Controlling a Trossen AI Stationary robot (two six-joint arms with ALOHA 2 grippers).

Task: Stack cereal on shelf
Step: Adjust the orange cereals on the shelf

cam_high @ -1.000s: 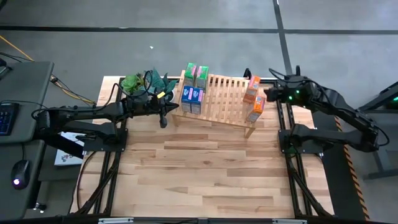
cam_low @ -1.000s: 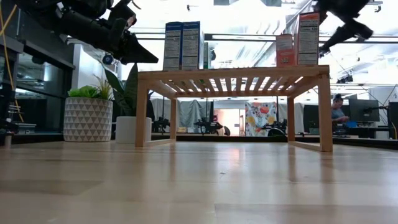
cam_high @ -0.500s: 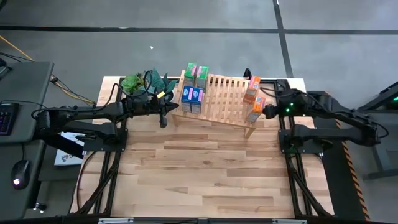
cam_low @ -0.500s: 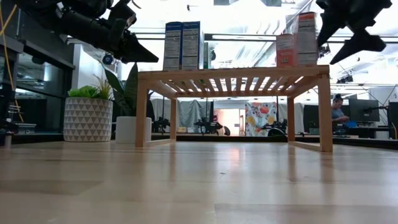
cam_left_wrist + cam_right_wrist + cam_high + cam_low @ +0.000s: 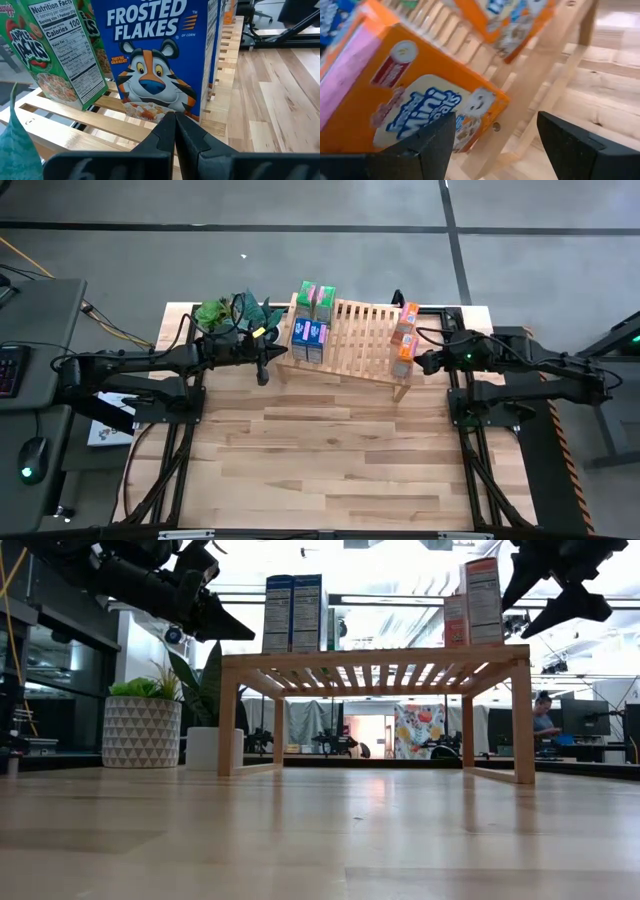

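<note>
The wooden shelf (image 5: 356, 345) stands at the table's far side. On its left end stand two green cereal boxes (image 5: 315, 297) and, nearer, two blue ones (image 5: 309, 340). Two orange boxes (image 5: 404, 338) stand on its right end. My left gripper (image 5: 175, 120) is shut and hovers just off the shelf's left end, pointing at a blue box (image 5: 160, 60) without touching it. My right gripper (image 5: 520, 615) is open and hangs off the shelf's right end, close beside the nearer orange box (image 5: 483, 600), pointing slantwise down at it. My right gripper has one finger (image 5: 427, 147) close against the nearer orange box's lower edge (image 5: 445, 135), coming from the table's right and slanting down. Whether the finger touches the box, I cannot tell. The box leans toward the shelf's middle.
Two potted plants (image 5: 232, 311) stand at the far left, just behind my left arm. The plank table (image 5: 330, 450) stretches toward the near edge in front of the shelf. The shelf's middle slats (image 5: 362, 330) lie bare between the blue and orange boxes.
My right gripper has swung from beyond the shelf's right end toward the table's near edge and down, tipping and rolling, still open. The nearer orange box now leans a little farther in toward the shelf's middle than a second ago.
</note>
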